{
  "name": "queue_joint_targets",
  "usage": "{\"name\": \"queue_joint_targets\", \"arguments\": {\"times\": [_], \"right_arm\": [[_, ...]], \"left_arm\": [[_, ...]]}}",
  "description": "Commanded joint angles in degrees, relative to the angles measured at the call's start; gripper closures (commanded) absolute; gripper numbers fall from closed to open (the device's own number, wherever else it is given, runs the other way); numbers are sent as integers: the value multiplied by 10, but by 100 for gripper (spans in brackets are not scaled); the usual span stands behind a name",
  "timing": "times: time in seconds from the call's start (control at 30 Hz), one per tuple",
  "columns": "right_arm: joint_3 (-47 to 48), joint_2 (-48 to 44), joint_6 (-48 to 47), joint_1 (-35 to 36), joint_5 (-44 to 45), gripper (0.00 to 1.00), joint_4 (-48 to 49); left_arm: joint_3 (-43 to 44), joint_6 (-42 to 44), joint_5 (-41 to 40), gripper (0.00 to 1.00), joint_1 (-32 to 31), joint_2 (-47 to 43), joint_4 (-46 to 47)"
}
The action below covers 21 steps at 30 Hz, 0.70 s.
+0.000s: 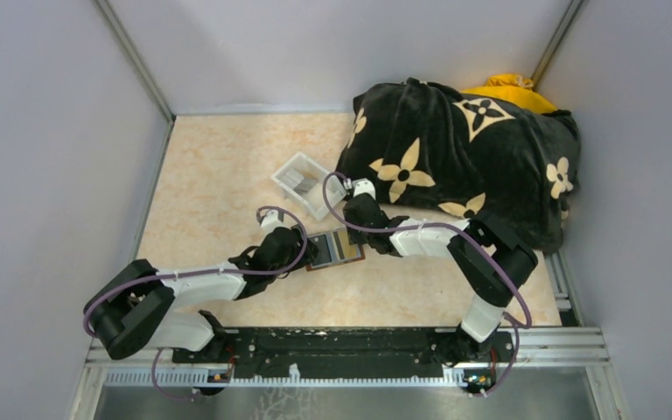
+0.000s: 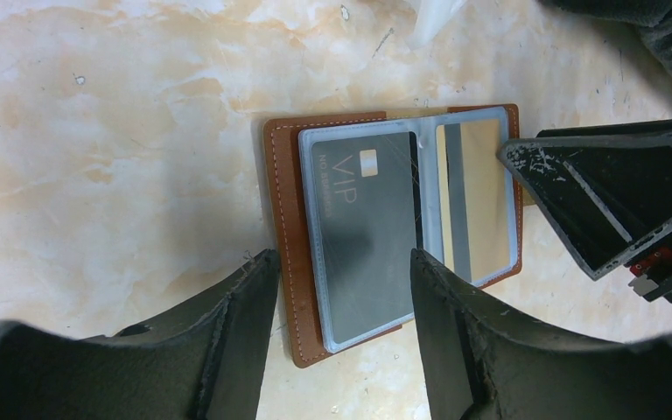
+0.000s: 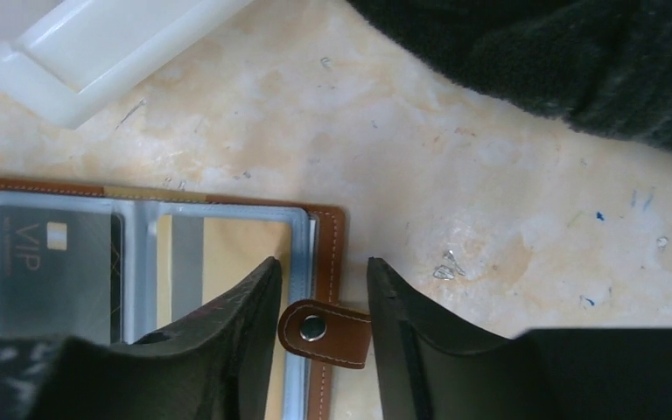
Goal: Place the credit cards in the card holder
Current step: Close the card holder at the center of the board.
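**Holder open flat, one pincer over each half**

Left pincer (image 2: 341, 262) is spread and holds nothing. It straddles the half with the grey card (image 2: 359, 236). Right pincer (image 3: 322, 267) is also spread and empty, with the snap tab (image 3: 328, 331) between its fingers. Card holder (image 1: 336, 248) lies on the bench between them, long axis running pincer to pincer, so both arms are equally near. A tan card (image 2: 481, 192) sits in the other sleeve. Can't tell if the fingers touch the leather, which hides under them at the near edge. Tray (image 3: 96, 79) contents are unclear.
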Motion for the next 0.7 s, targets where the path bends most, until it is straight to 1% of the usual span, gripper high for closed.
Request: {"name": "queue_joint_targets", "arguments": {"times": [0.0, 0.13, 0.5, 0.63, 0.67], "right_arm": [[-9, 23, 5, 1, 70, 62, -50], [-8, 26, 10, 2, 93, 62, -70], [-20, -9, 22, 8, 113, 61, -111], [-32, -17, 29, 9, 122, 62, -112], [-34, -19, 31, 10, 124, 64, -114]], "left_arm": [[-22, -6, 19, 36, 2, 18, -42], [-22, -6, 20, 36, 2, 19, -41], [-27, -6, 19, 35, 3, 13, -41], [-28, -6, 19, 35, 3, 12, -41], [-29, -6, 20, 35, 3, 12, -41]]}}
